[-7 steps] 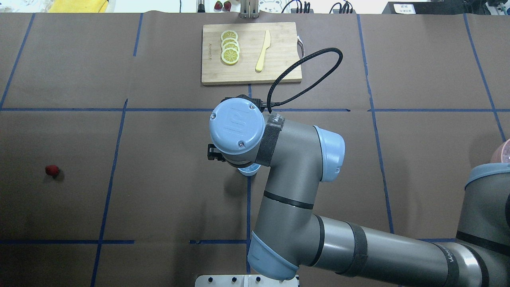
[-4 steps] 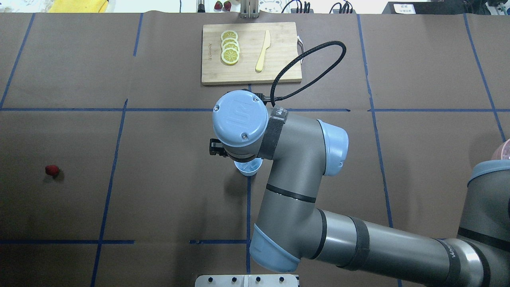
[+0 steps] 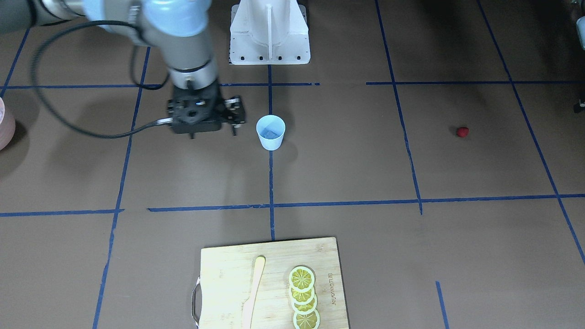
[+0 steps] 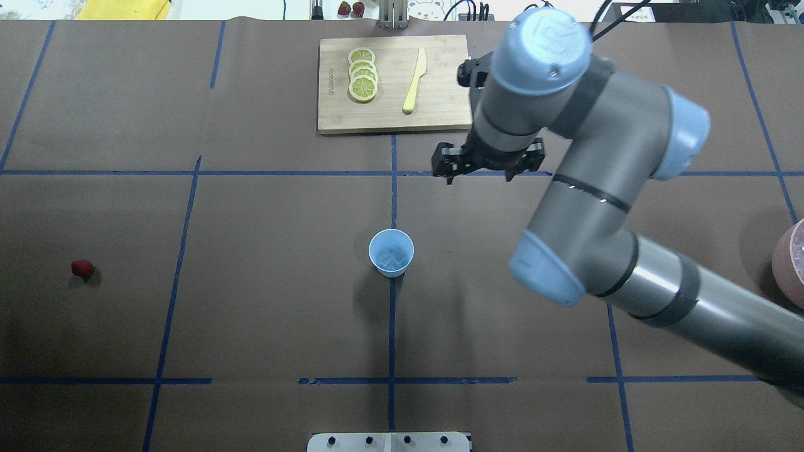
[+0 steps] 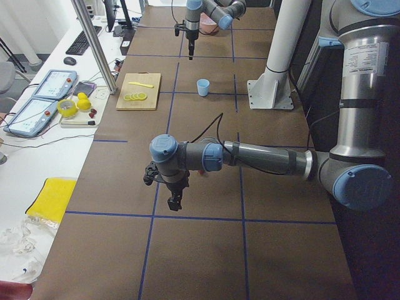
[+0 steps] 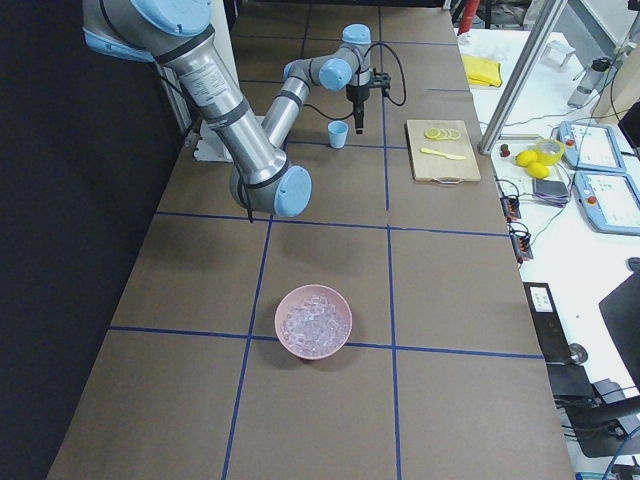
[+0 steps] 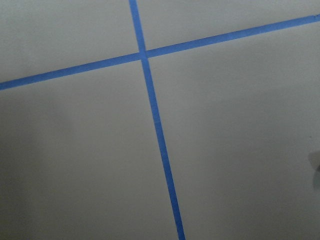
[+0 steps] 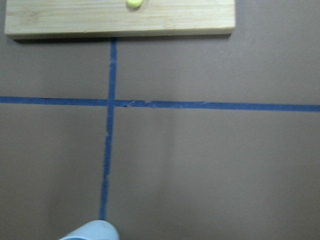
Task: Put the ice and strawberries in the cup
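Note:
The pale blue cup [image 4: 392,272] stands upright at the table's middle on a tape line, also in the front view [image 3: 270,142]. Ice [image 4: 391,256] lies inside it. The strawberry [image 4: 81,269] lies alone far to the left, but to the right in the front view [image 3: 462,132]. My right gripper [image 4: 487,164] hangs raised beyond and right of the cup, near the board's corner, jaws spread and empty; the front view [image 3: 203,119] shows it too. My left gripper [image 5: 175,201] hangs over the table's left end and shows only in the exterior left view, jaws open and empty.
A pink bowl [image 6: 335,345] of ice lumps [image 6: 313,320] sits at the right end, also in the overhead view [image 4: 793,257]. At the back, a wooden cutting board [image 4: 446,100] carries lemon slices [image 4: 363,74] and a yellow knife [image 4: 414,80]. Blue tape lines grid the brown table.
My right arm has swung from directly over the cup to the back right, toward the board. The cup is now uncovered and shows ice inside. The strawberry has not moved.

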{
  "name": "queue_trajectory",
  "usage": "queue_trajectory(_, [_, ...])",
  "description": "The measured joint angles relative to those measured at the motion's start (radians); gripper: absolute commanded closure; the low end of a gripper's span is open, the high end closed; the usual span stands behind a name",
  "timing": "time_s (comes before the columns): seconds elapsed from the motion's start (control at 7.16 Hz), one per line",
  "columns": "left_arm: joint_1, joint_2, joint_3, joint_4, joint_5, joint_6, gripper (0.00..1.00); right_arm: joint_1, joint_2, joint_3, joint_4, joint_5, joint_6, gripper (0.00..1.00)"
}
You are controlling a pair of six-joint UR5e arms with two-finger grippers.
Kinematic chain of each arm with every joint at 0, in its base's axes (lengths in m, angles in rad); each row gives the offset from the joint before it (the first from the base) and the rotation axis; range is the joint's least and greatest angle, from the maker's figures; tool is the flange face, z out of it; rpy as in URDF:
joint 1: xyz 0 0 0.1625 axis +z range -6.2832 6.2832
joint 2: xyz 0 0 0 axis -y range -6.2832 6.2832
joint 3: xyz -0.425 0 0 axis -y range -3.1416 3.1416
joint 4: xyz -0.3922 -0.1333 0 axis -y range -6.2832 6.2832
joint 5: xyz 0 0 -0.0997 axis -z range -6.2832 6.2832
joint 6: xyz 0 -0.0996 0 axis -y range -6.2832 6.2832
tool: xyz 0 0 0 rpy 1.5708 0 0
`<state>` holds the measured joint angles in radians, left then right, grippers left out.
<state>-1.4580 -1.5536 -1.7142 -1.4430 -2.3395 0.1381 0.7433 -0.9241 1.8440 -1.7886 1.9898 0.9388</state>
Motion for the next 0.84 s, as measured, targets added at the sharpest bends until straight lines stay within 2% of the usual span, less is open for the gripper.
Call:
queue_trajectory(0.42, [0.003, -0.064, 0.002, -0.043, -0.002, -0.161, 0.0, 0.258, -0.216, 0.055, 0.0, 0.158, -0.428, 0.01])
queue_trajectory(0.84, [0.005, -0.073, 0.012, -0.115, -0.004, -0.239, 0.0, 0.561, -0.418, 0.015, -0.006, 0.264, -0.935, 0.01])
